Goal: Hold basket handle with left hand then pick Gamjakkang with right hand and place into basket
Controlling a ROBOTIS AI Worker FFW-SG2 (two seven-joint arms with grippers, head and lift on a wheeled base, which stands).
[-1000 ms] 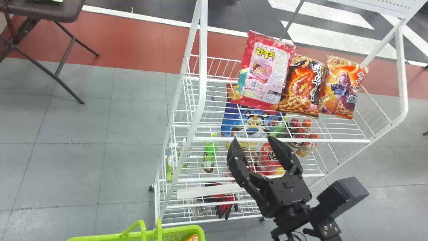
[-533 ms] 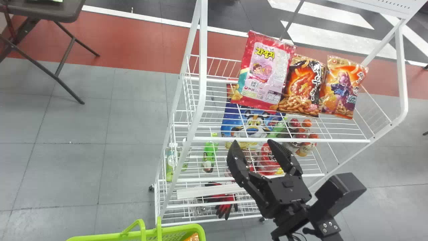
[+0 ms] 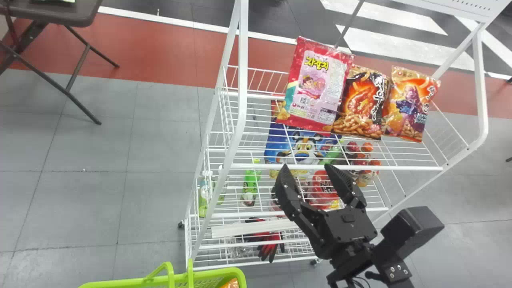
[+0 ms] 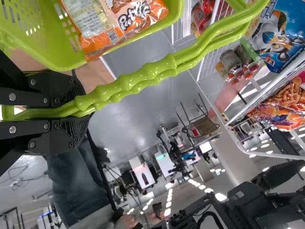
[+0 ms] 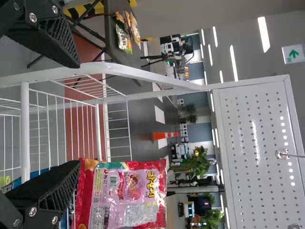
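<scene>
Three snack bags stand side by side on the rack's top shelf: a pink-and-red bag, a black-and-orange bag and an orange-and-purple bag; which is Gamjakkang I cannot tell. My right gripper is open in front of the rack, nearer than the bags and lower in the head view. In the right wrist view, my right gripper has nothing between its fingers, the pink-and-red bag beyond them. My left gripper is shut on the handle of the green basket, which holds an orange packet.
The white wire rack carries bottles, a blue tiger bag and red gloves on lower shelves. Its perforated panel rises above the top shelf. A dark folding table stands at the far left.
The right gripper has shifted slightly right in the head view, its fingers still apart. The bags and the rack have stayed where they were.
</scene>
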